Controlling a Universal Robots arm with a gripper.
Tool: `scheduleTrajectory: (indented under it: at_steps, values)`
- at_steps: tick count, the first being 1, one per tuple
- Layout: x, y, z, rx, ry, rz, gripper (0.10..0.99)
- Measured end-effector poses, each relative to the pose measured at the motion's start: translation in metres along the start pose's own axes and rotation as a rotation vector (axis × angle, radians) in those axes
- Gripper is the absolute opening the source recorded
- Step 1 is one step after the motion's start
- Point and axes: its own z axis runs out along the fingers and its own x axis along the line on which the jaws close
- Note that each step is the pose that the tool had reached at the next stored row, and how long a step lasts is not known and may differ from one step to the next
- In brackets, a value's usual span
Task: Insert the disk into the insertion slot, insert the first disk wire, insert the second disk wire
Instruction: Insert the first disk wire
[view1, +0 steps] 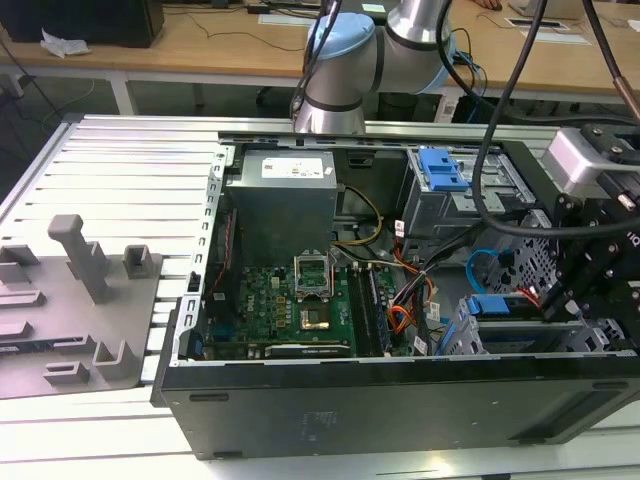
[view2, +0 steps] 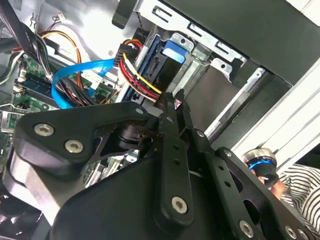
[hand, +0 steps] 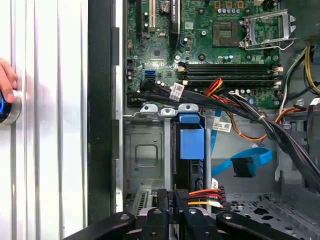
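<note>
Slotted aluminium counter (view1: 100, 170) carries an open black computer case (view1: 400, 400), and the work is at its drive corner. The black two-fingered tool (hand: 174, 197) reaches into that corner with its fingers pressed close together. As far as I can judge, they pinch the connector end of the red, yellow and black wire bundle (hand: 202, 196). Gripping the plug by its end would let it be lined up with the drive's edge.

Just ahead of the tool stands the hard disk (hand: 191, 142) in its bright blue plastic carrier. It is on edge and seated in the insertion slot (hand: 168, 150) of the grey sheet-metal drive cage (hand: 145, 155), so that step looks done. Beside the tool, a little apart from the disk, the thin light-blue looping cable (hand: 250, 157) lies loose. Its dark end is clear of the drive and apparently not yet plugged in.

Beyond the cage lies the green motherboard (hand: 200, 45). Outside the case, well apart from the tool, a hand (hand: 5, 80) rests on a round blue-lit button (hand: 6, 110), probably as a safety control.
</note>
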Motion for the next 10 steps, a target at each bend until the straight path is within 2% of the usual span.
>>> scheduleTrajectory:
  at_steps: [1,2,4,5,10]
  values:
    - [-0.0010,0.0001,0.0000,0.000,-0.0009,0.000,0.173]
    - [-0.0053,0.0002,-0.0002,0.000,-0.0008,0.000,0.173]
    - [-0.0192,0.0003,-0.0004,0.000,-0.0009,0.000,0.173]
    - [-0.0225,0.0003,-0.0004,0.000,-0.0010,0.000,0.173]
    - [-0.0253,-0.0034,0.0023,0.000,-0.0043,-0.002,0.173]
